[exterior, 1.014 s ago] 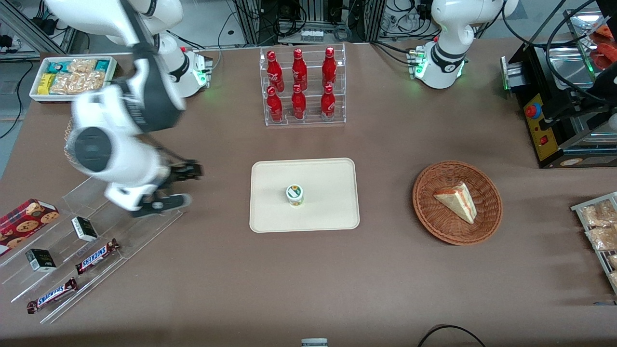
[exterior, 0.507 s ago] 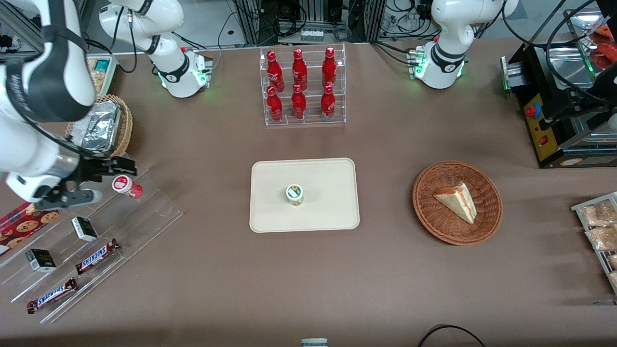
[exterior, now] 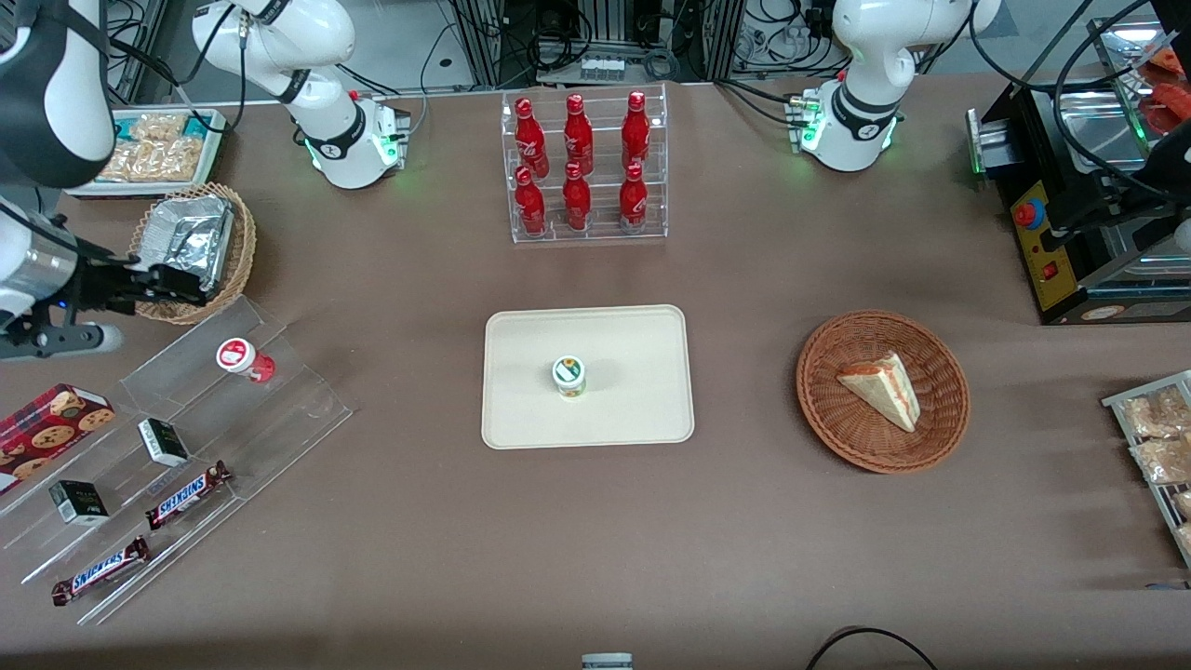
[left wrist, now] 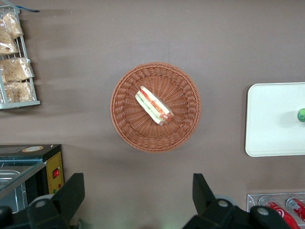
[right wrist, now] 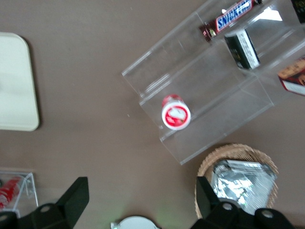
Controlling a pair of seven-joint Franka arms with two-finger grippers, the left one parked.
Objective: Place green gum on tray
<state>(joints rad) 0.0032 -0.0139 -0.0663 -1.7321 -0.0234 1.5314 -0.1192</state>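
The green gum (exterior: pixel 568 376), a small white canister with a green-rimmed lid, stands upright near the middle of the cream tray (exterior: pixel 521 409). It also shows in the left wrist view (left wrist: pixel 301 114), on the tray (left wrist: pixel 271 119). My right gripper (exterior: pixel 149 309) is open and empty, far from the tray toward the working arm's end of the table, raised over the foil-filled wicker basket (exterior: pixel 191 247) and the clear stepped stand (exterior: pixel 279 391). In the right wrist view the gripper (right wrist: pixel 141 200) has its fingers wide apart, and an edge of the tray (right wrist: pixel 16 81) shows.
A red-lidded canister (exterior: pixel 237 356) stands on the clear stand, also in the right wrist view (right wrist: pixel 176 112). Candy bars and small boxes lie on the stand's lower steps. A rack of red bottles (exterior: pixel 582 167) stands farther back. A wicker basket with a sandwich (exterior: pixel 882 391) lies toward the parked arm's end.
My right arm has swung away from the tray toward its own end of the table, uncovering the red-lidded canister and the foil basket. The green gum stayed still on the tray.
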